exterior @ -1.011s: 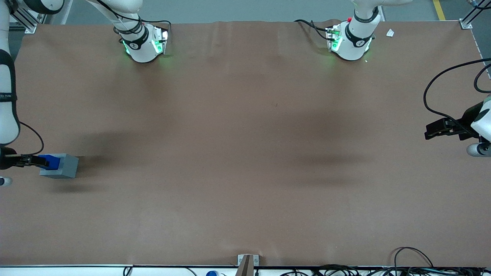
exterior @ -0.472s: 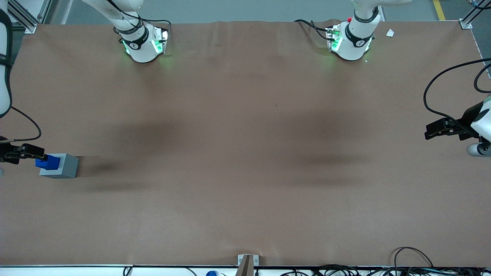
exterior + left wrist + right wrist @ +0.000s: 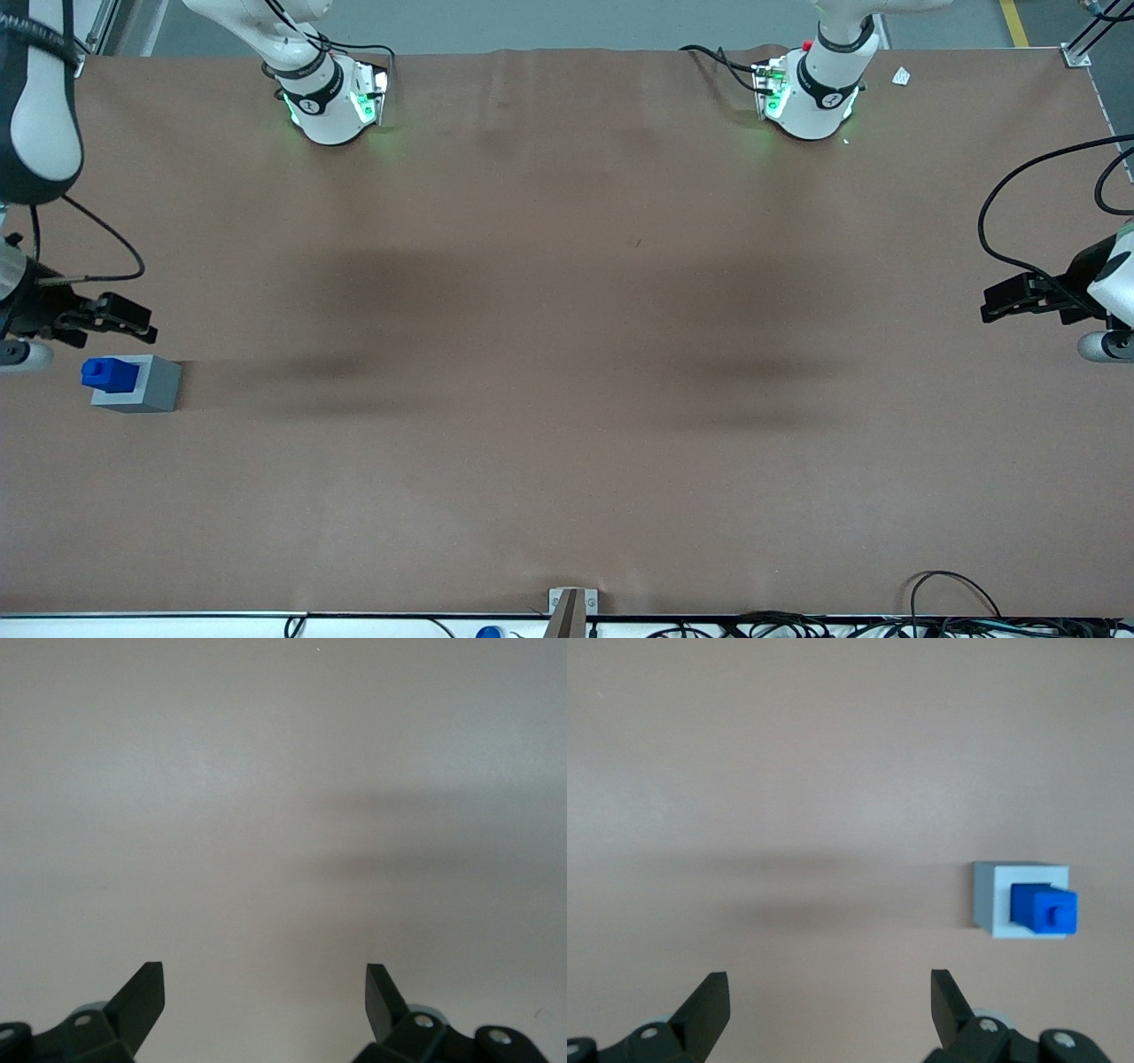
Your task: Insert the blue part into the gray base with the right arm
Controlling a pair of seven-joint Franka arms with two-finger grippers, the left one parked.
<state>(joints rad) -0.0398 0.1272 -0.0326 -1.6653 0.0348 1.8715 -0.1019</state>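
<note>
While blue part (image 3: pixel 110 374) sits in gray base (image 3: pixel 142 385), pincer (image 3: pixel 133 321) empty, spread

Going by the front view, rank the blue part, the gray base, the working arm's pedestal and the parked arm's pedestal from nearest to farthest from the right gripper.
The open gripper hovers above the table.
1. Blue part: seated in the base, nearer the camera than the gripper.
2. Gray base: around the part, too close to it to separate firmly.
3. Working arm's pedestal: farther from the camera.
4. Parked arm's pedestal: toward the parked arm's end.
</note>
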